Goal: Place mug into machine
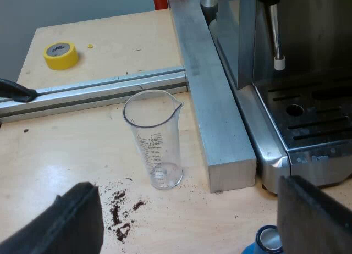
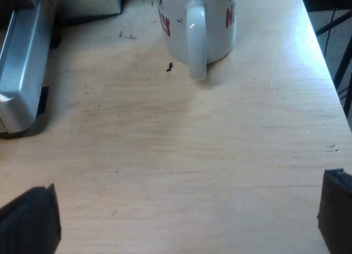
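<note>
Your right gripper [image 2: 184, 215] hung over the wooden table [image 2: 165, 155], fingers wide apart and empty. The white mug [image 2: 201, 23] stood on the table at its twelve o'clock, handle toward it. Your left gripper [image 1: 187, 221], likewise spread, had the measuring glass [image 1: 157, 141] at twelve o'clock, near the espresso machine [image 1: 308, 116].

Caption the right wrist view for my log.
Open right gripper hovers short of the white mug, handle toward it, standing on the wooden table.

mug [image 2: 214, 28]: upper part cut off | blue tamper [image 1: 268, 241]: mostly cut off by edge
</note>
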